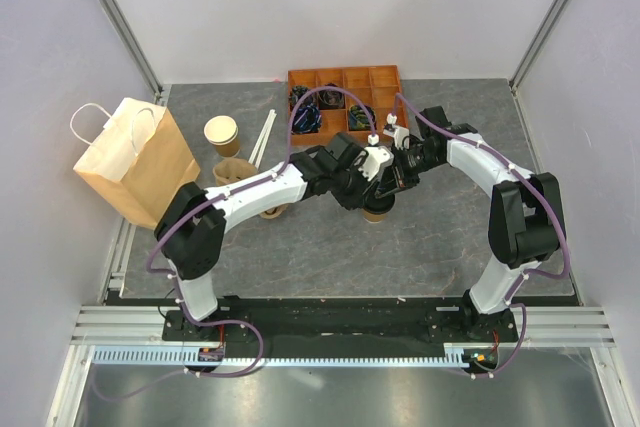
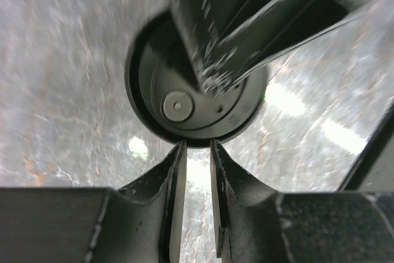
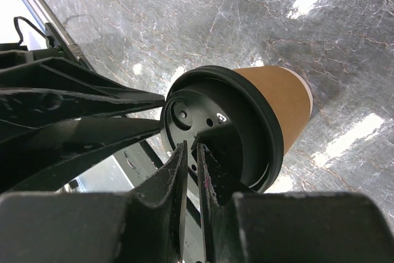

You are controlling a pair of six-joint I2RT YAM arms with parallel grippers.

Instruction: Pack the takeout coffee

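The takeout coffee, a brown kraft cup (image 3: 280, 100) with a black lid (image 3: 215, 127), stands on the grey table near the middle (image 1: 377, 213). Both grippers meet right above it. My left gripper (image 1: 367, 192) has its jaws nearly together with nothing between them, the tips at the near rim of the lid (image 2: 184, 100) in the left wrist view (image 2: 197, 143). My right gripper (image 1: 392, 184) is shut with its tips resting on the lid's top (image 3: 191, 146). Its fingers (image 2: 258, 35) cross the lid in the left wrist view. The left fingers (image 3: 92, 121) show at the left in the right wrist view.
A brown paper bag (image 1: 135, 157) with handles stands at the left. A lidless tan cup (image 1: 222, 134) and a brown cardboard piece (image 1: 233, 170) sit beside it, with white sticks (image 1: 262, 137) nearby. An orange compartment tray (image 1: 345, 95) lies at the back.
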